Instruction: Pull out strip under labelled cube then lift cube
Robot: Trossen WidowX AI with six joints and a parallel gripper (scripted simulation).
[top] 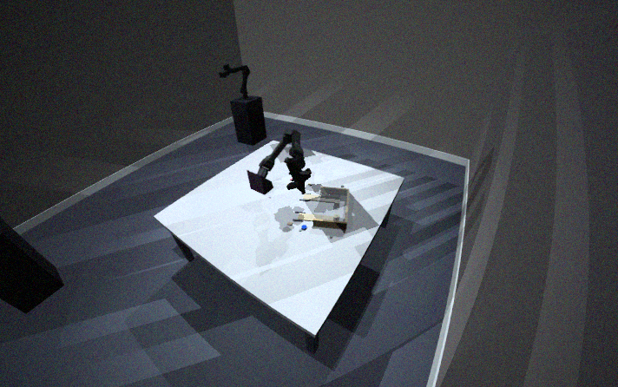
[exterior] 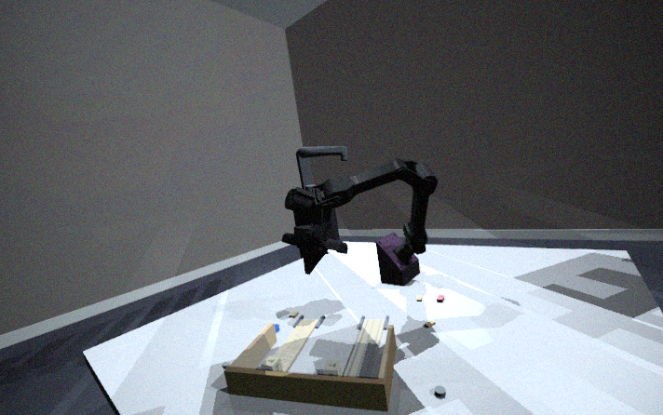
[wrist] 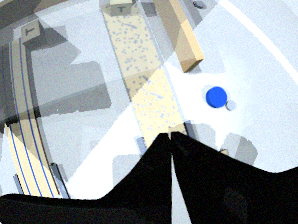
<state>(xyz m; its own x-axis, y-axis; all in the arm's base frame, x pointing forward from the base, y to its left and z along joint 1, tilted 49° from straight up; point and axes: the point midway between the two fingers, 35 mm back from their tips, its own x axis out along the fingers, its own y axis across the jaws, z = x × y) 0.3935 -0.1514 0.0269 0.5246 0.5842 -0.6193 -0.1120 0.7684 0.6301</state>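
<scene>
My gripper (top: 303, 192) (exterior: 308, 272) (wrist: 168, 140) is shut and empty, pointing down high above the table. In the wrist view its tips overlap the near end of the speckled strip (top: 310, 217) (exterior: 297, 341) (wrist: 150, 92). A pale cube (exterior: 270, 363) (wrist: 120, 6) with a dark mark rests on that strip's far end. A second pale cube (exterior: 331, 368) (wrist: 31, 32), also marked, stands beside the far end of the blue-striped strip (exterior: 370, 337) (wrist: 30, 155). Both strips reach out through the tray's open side. The marks are too small to read surely.
The three-walled wooden tray (top: 330, 225) (exterior: 308, 389) (wrist: 181, 37) surrounds the far ends. Dark rods (exterior: 320, 321) (wrist: 59, 180) flank the near ends. A blue disc (top: 304, 226) (exterior: 277, 327) (wrist: 216, 97) lies outside the wall. A red block (exterior: 439, 298) and a grey disc (exterior: 439, 391) lie farther off.
</scene>
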